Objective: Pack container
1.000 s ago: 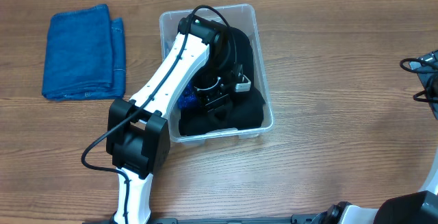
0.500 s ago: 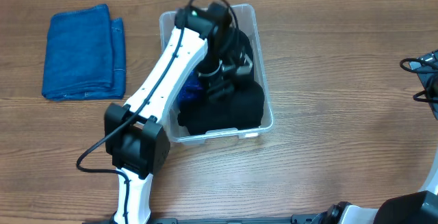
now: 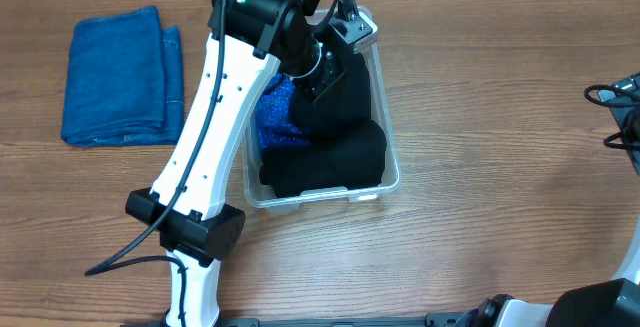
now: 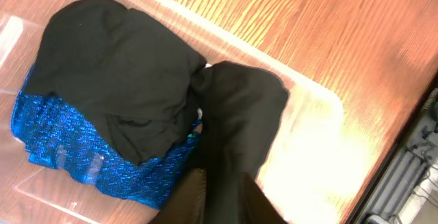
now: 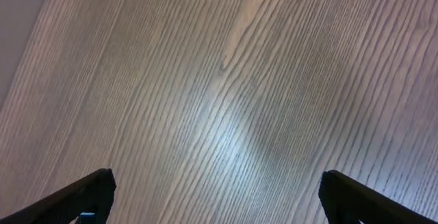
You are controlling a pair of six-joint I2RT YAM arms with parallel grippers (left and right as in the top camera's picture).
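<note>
- Showing everything, the overhead view puts the container (image 3: 385,117) mid-frame on the bench (image 3: 480,117), with a folded blue towel (image 3: 120,75) upper left.
- The left wrist view misses the towel, showing black cloth (image 4: 116,73) over glittery blue fabric (image 4: 61,142) inside.
- The left fingers (image 4: 188,200) blend into dark cloth; their gap is narrow.
- The right fingers (image 5: 89,193) spread wide above the bench, holding nothing.

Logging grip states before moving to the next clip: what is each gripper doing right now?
Left gripper: nearly closed, empty, lifted over the container.
Right gripper: open, empty, over bare table.
</note>
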